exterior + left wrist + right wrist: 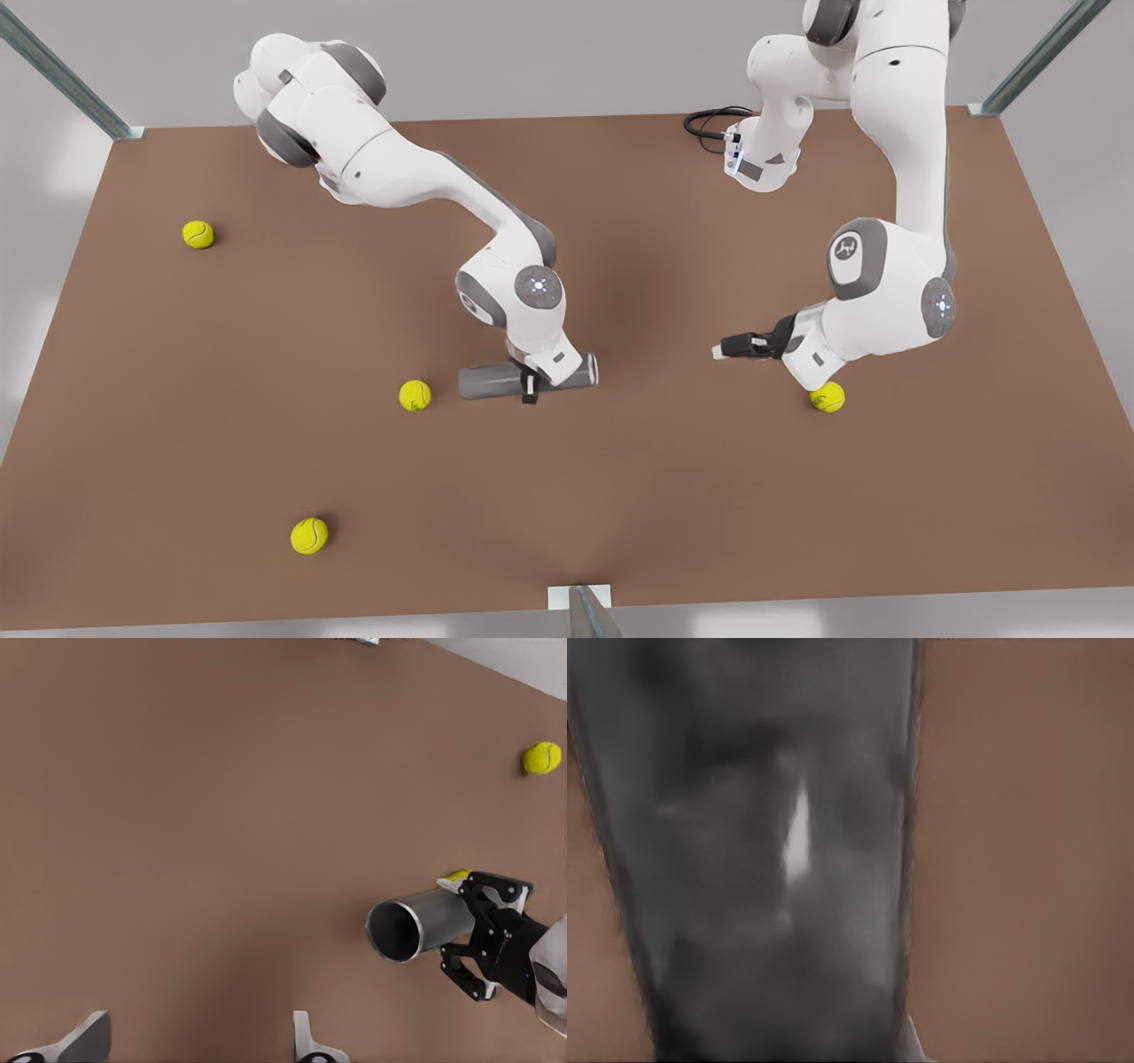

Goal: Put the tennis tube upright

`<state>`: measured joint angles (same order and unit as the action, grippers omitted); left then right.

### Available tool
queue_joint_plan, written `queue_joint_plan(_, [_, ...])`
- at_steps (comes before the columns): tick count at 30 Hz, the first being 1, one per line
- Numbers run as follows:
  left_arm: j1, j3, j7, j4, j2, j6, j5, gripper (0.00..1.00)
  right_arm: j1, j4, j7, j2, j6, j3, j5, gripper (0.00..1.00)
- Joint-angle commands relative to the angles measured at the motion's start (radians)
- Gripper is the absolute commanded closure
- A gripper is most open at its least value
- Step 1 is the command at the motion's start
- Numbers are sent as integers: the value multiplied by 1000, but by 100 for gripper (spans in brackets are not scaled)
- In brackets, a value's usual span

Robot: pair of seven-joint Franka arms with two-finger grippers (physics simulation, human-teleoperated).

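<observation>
a: where's the tennis tube?

b: lying flat mid-table, the right gripper clamped around its middle. the left gripper waits well apart, fingers spread, holding nothing.

a: how should it tip it?

b: i'd lift first, then rotate slowly, and set the end down square.

a: the surroundings?

b: brown table, tennis balls scattered, grey walls.

Tennis tube — grey, metallic, open-ended — flat on its side
</observation>
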<state>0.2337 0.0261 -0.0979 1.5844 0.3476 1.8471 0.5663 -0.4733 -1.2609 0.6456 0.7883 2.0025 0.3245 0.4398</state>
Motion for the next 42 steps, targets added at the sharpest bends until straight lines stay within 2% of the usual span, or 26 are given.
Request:
queue_joint_plan(1, [-1, -2, -79, 2, 16, 49, 70, 0, -25, 35, -67, 37, -18, -25, 16, 30])
queue_joint_plan(4, [-5, 8, -77, 0, 22, 40, 69, 0, -64, 44, -197, 89, 19, -25, 73, 30])
queue_joint_plan(7, [-5, 5, -59, -17, 88, 52, 121, 0, -94, 37, -264, 132, 42, -27, 74, 30])
queue_joint_plan(8, [-5, 5, -59, -33, 114, 52, 147, 0, -99, 17, -300, 134, 81, -32, 102, 25])
queue_joint_plan(9, [-5, 5, -59, -32, 123, 53, 168, 0, -99, 12, -304, 137, 88, -32, 102, 0])
queue_joint_plan(11, [-4, 0, -59, -34, 133, 101, 234, 0, -94, 14, -303, 138, 88, -32, 93, 0])
queue_joint_plan(16, [-2, -2, -60, -34, 126, 99, 236, 0, -88, 14, -307, 121, 88, -30, 91, 0])
queue_joint_plan(18, [-2, -11, -60, -34, 140, 103, 254, 0, -7, -46, -307, -7, 71, -28, -19, 0])
queue_joint_plan(20, [-2, -29, -60, -106, 218, 103, 290, 0, 165, -233, -305, -252, 58, -25, -193, 0])
queue_joint_plan(21, [-2, -51, -59, -132, 254, 107, 319, 0, 248, -238, -349, -345, -29, -27, -230, 0])
queue_joint_plan(22, [-2, -70, -60, -152, 280, 135, 329, 0, 281, -232, -556, -417, -143, -35, -220, 0])
queue_joint_plan(23, [-2, -74, -62, -187, 310, 138, 343, 0, 304, -200, -759, -445, -235, -91, -222, 0])
queue_joint_plan(24, [-1, -74, -62, -193, 312, 136, 369, 0, 317, -195, -828, -455, -255, -113, -225, 0])
queue_joint_plan(25, [22, -97, -74, -192, 292, 162, 376, 0, 398, -192, -939, -458, -255, -137, -288, 0])
queue_joint_plan(26, [33, -136, -80, -141, 254, 233, 376, 0, 459, -192, -969, -449, -249, -139, -354, 0])
queue_joint_plan(28, [35, -144, -66, -116, 238, 242, 431, 0, 591, -134, -957, -448, -284, -137, -447, 0])
queue_joint_plan(29, [35, -144, -39, -118, 260, 253, 431, 0, 602, -42, -986, -445, -419, -140, -451, 0])
queue_joint_plan(30, [35, -146, 3, -90, 263, 261, 434, 0, 605, -48, -943, -458, -450, -162, -402, 0])
queue_joint_plan(32, [35, -146, 43, -24, 245, 291, 477, 0, 619, -138, -853, -536, -450, -174, -394, 0])
queue_joint_plan(34, [35, -152, 118, 54, 229, 334, 579, 0, 643, -305, -851, -632, -343, -176, -406, 0])
queue_joint_plan(37, [35, -153, 239, 124, 226, 380, 687, 0, 659, -321, -854, -633, -311, -177, -409, 0])
queue_joint_plan(42, [36, -160, 360, 111, 283, 414, 745, 0, 696, -328, -850, -630, -314, -177, -449, 0])
